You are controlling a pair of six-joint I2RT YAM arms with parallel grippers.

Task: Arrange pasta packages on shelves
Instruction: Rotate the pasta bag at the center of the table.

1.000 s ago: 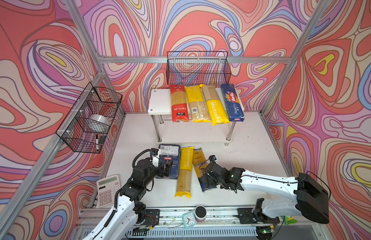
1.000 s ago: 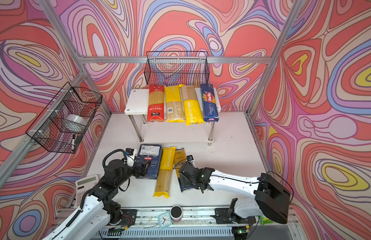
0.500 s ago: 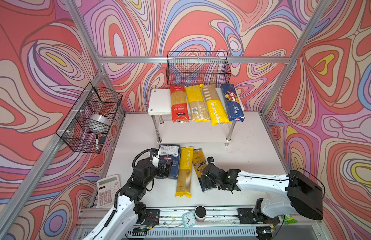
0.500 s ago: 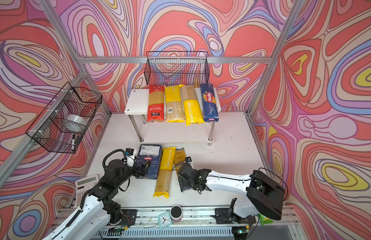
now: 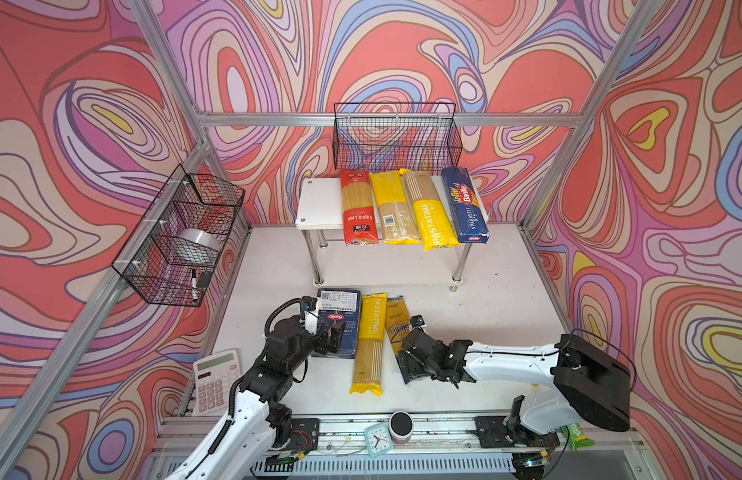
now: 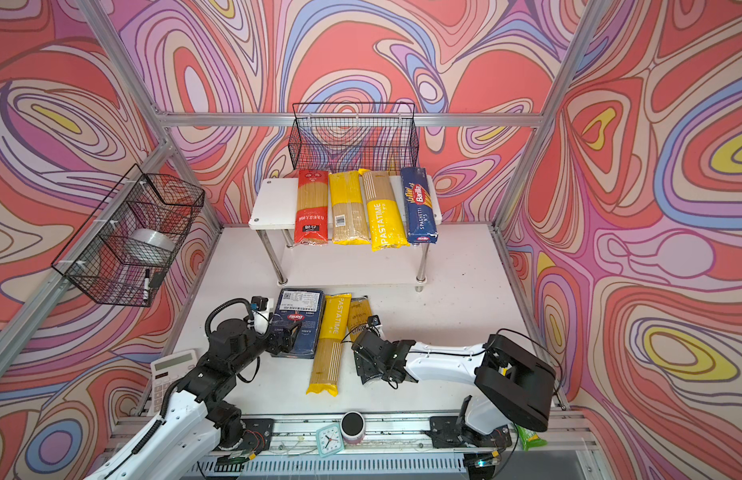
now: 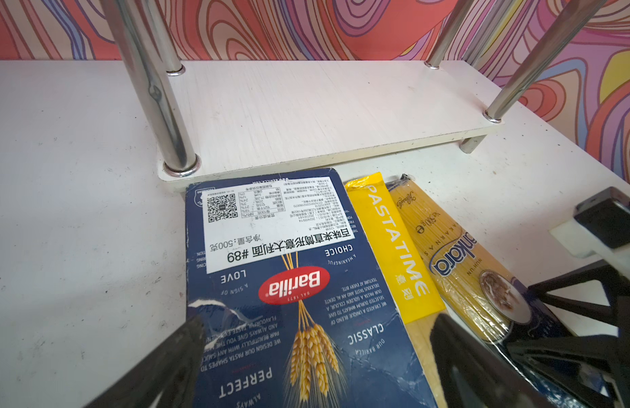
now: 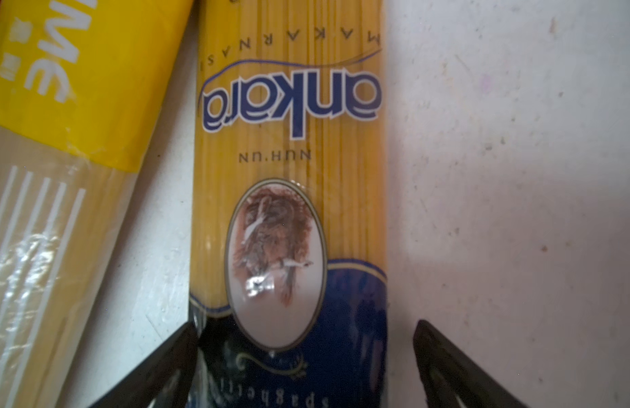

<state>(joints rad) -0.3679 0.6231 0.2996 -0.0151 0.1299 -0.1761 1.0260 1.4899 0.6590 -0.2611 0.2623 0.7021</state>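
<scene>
Right hand [image 8: 304, 326]: spread wide, straddling the ankara pack's dark end, nothing pinched.
Ankara pack [image 8: 289, 141]: flat on the surface [image 8: 518, 176], just beside the PASTATIME bag [image 8: 77, 88], near the rack [image 5: 319, 203].
Handling: likely light, slick film, brittle strands. I'd grip across the width, nearer mid-length.
Left hand [image 7: 319, 319]: spread over the Barilla box [image 7: 271, 247].

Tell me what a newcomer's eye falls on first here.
The swirling red and pink walls all round catch the eye first. Next, four pasta packs lie side by side on the top board of the white rack at the back. Near the front, the right gripper has its fingers open astride an Ankara spaghetti pack on the table.
</scene>
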